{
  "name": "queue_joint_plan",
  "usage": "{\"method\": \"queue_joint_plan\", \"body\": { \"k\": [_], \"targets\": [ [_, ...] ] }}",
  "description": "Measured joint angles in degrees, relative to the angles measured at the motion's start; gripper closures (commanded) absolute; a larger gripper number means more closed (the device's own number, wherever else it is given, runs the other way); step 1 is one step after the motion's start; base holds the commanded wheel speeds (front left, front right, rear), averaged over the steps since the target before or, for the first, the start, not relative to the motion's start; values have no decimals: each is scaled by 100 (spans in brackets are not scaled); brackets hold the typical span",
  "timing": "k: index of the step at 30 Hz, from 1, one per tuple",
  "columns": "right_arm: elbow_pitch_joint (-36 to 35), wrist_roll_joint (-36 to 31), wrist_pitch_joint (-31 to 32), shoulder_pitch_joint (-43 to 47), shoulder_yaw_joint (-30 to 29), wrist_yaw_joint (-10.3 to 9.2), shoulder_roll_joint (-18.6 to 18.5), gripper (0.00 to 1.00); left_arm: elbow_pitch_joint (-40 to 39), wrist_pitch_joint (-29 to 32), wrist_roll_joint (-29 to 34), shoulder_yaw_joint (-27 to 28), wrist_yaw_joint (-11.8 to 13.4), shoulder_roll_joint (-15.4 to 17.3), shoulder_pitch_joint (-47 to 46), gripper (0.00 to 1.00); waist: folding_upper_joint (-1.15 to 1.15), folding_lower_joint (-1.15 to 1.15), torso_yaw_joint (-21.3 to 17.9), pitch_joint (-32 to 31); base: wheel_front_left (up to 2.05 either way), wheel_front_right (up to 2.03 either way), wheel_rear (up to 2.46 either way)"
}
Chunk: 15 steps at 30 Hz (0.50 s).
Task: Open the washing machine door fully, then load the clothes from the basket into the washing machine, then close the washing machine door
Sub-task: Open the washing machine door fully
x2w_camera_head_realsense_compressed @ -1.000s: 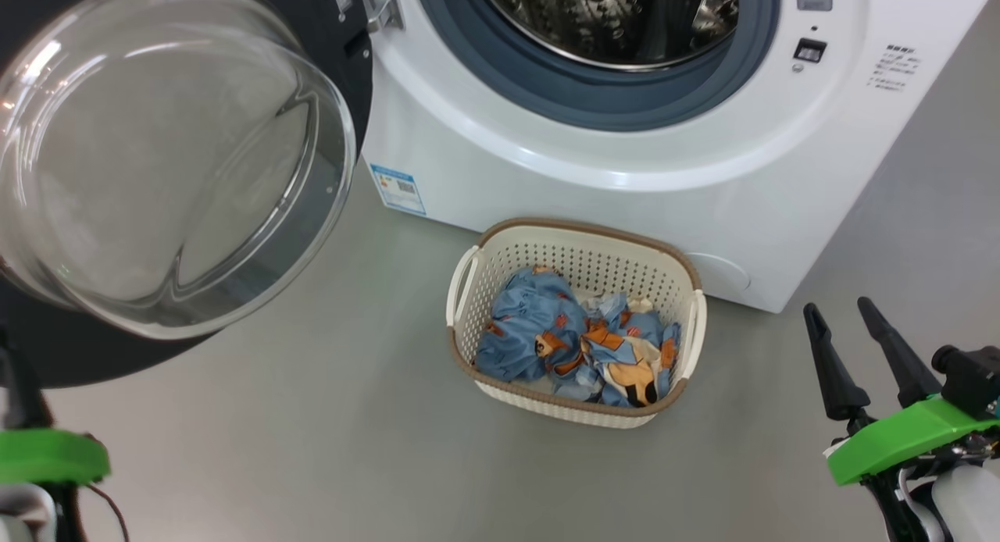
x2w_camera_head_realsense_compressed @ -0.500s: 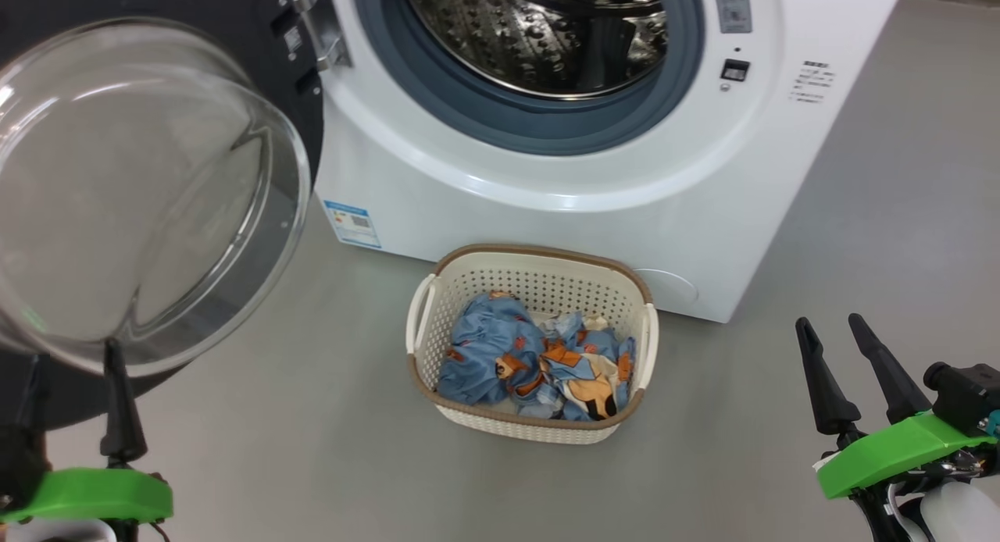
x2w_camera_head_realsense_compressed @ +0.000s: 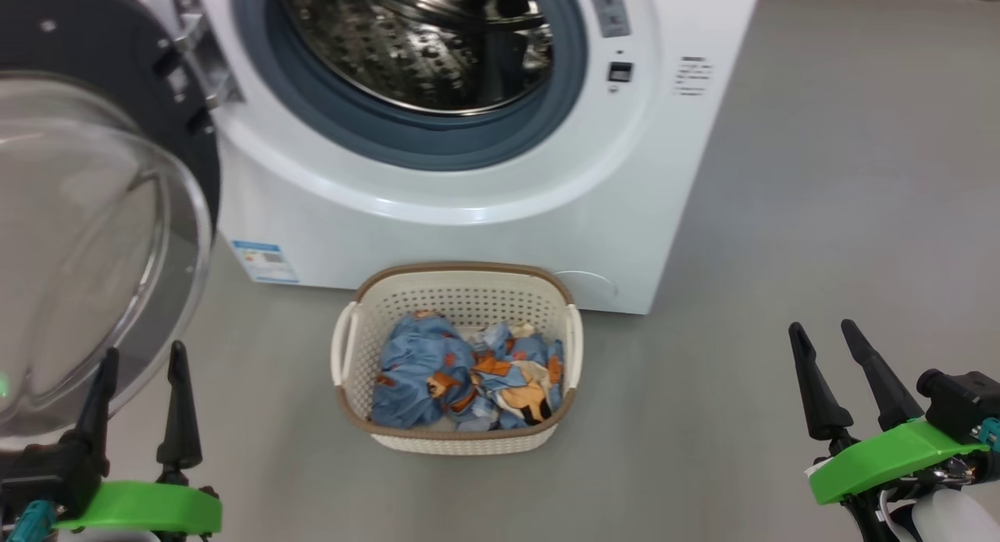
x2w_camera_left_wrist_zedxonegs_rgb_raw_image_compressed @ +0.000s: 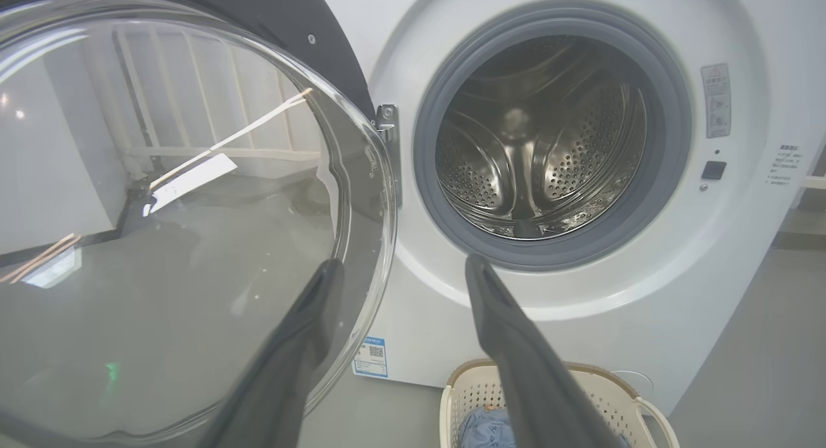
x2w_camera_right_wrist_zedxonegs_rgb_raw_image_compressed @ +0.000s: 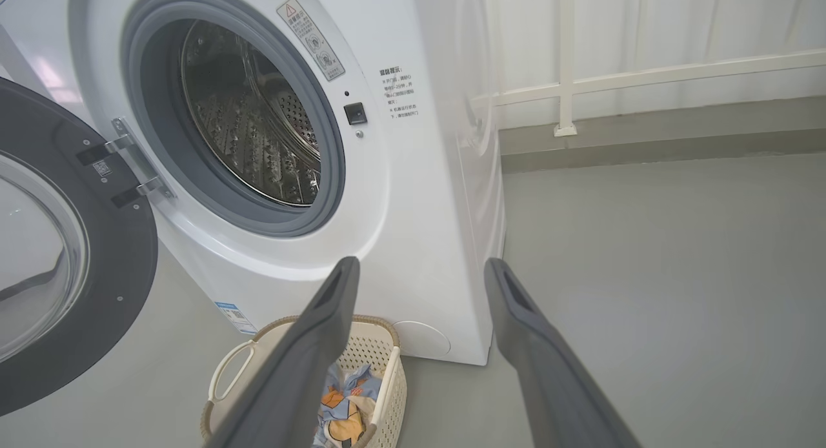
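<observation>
Head view: big white front-loading washing machine (x2w_camera_head_realsense_compressed: 437, 237) at the top. Its round door (x2w_camera_head_realsense_compressed: 94, 229), glossy black rim and bulging clear glass bowl, hangs open to the left on a metal hinge (x2w_camera_head_realsense_compressed: 199, 58). The steel perforated drum (x2w_camera_head_realsense_compressed: 406, 50) is exposed inside the grey rubber ring (x2w_camera_head_realsense_compressed: 469, 147).

The small cream-white perforated plastic basket (x2w_camera_head_realsense_compressed: 461, 267) with a brown woven-look rim sits on the grey floor (x2w_camera_head_realsense_compressed: 820, 175), just in front of the machine and below the opening. The light blue clothes (x2w_camera_head_realsense_compressed: 461, 378) with orange-brown bear print lie crumpled inside it.

At lower left the left gripper (x2w_camera_head_realsense_compressed: 143, 351) has its dark fingers spread and empty. The glass bowl stands right ahead of it; in the left wrist view one finger overlaps the bowl's edge, possibly touching, hard to tell. At lower right the right gripper (x2w_camera_head_realsense_compressed: 821, 327) is also spread and empty, over bare floor and well apart from the basket. Each sits on a bright green mount (x2w_camera_head_realsense_compressed: 891, 448).

Writing:
- The small blue label (x2w_camera_head_realsense_compressed: 266, 261) at the lower front corner carries a code square; its text is unreadable.
- A block of dark print (x2w_camera_head_realsense_compressed: 691, 76) sits beside a small black square (x2w_camera_head_realsense_compressed: 619, 72), too small to read.
- The right wrist view shows a grey sticker (x2w_camera_right_wrist_zedxonegs_rgb_raw_image_compressed: 311, 38) with a red warning triangle.

A white railing (x2w_camera_right_wrist_zedxonegs_rgb_raw_image_compressed: 645, 73) stands behind.
</observation>
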Motion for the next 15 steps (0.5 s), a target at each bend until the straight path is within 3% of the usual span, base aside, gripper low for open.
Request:
{"method": "queue_joint_plan", "body": {
  "k": [15],
  "targets": [
    [-46,-8,0,110,-56,0,62,0,-271,0,-259,-583,0,194,147,0,0,0,-905,-27,0,0,0]
  ]
}}
